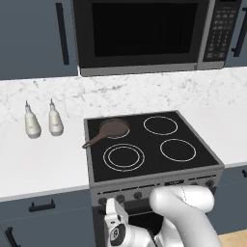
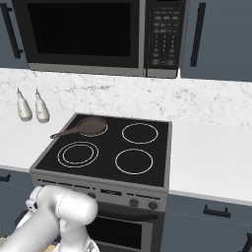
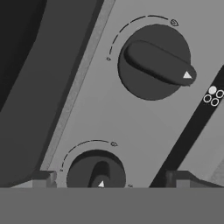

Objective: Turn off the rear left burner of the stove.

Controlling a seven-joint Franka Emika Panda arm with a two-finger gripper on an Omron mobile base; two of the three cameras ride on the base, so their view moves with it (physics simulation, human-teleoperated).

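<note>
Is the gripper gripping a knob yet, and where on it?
Nothing held: the fingertips stand apart either side of the lower knob, not touching it.

The stove (image 1: 154,181) was a grey steel range with a flat black glass top, standing between two white counters under the microwave. Its front panel carried a row of small dark knobs (image 3: 154,62), two of them seen close in the hand view, each with a white pointer mark. The rear left burner (image 1: 114,128) lay under a small brown frying pan, its handle pointing front-left.
</note>
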